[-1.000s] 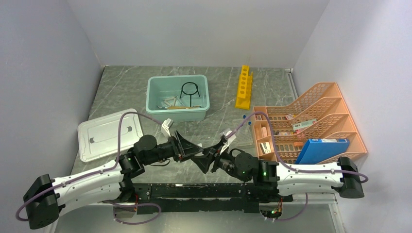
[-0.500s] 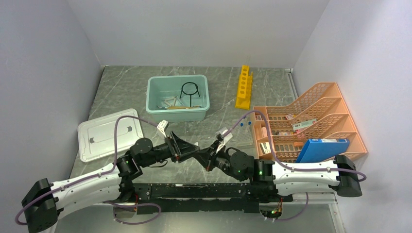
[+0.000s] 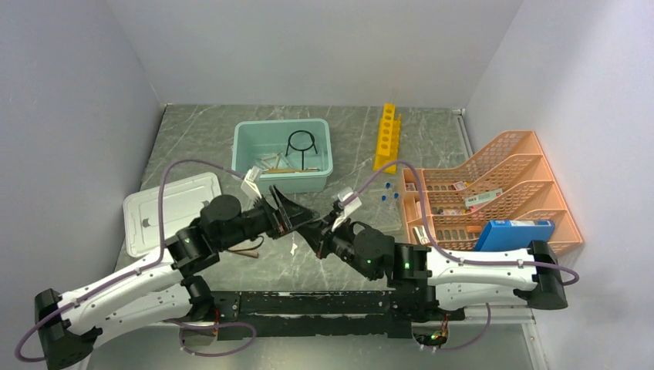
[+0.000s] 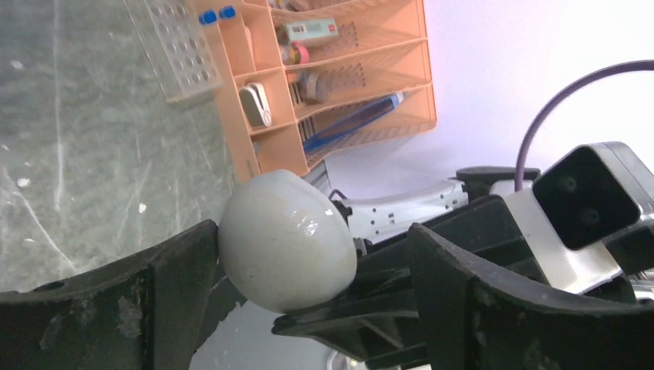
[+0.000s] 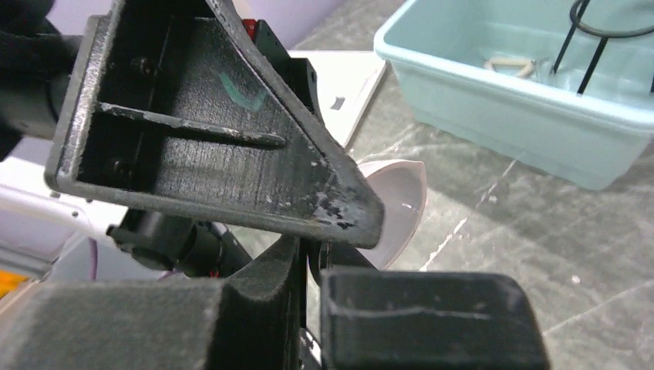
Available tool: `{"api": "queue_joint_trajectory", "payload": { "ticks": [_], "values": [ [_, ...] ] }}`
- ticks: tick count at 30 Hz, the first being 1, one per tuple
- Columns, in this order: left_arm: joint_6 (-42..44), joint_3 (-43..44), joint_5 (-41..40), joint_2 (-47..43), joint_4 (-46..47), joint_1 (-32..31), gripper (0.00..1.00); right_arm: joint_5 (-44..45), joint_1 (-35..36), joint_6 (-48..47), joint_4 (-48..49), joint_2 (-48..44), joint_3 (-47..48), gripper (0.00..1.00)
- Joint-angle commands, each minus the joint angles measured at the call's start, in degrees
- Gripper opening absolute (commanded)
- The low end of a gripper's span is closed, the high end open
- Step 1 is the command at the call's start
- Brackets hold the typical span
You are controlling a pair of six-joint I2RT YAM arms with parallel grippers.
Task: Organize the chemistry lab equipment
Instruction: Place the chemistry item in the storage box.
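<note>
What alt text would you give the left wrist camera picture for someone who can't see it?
A small white bowl sits between the wide-open fingers of the left gripper, touching one finger, while the shut right gripper pinches it from below. Behind, an orange mesh organiser stands on a grey marbled table.

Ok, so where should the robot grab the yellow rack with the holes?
Probably the middle of the yellow rack, coming straight down from above and pinching across its two long sides. It is long and narrow, so it fits that way, and a middle hold should keep it level. Nothing stands over it.
</note>
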Motion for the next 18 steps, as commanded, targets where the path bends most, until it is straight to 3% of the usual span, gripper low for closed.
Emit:
{"api": "queue_joint_trajectory", "payload": {
  "ticks": [1, 10, 18],
  "values": [
    [12.4, 13.6, -8.4, 1.4, -17.4, 0.6, 0.94, 1.4, -1.5, -6.5, -3.3, 4.8, 7.3, 0.0],
    [25.8, 39.7, -31.6, 8.8, -45.8, 0.6, 0.96, -12.3, -15.6, -13.5, -9.7, 19.4, 23.6, 0.0],
    [30.7, 46.2, -49.2, 8.5, -58.7, 0.6, 0.96, -22.3, -24.4, -17.9, -19.2, 37.2, 42.9, 0.0]
  ]
}}
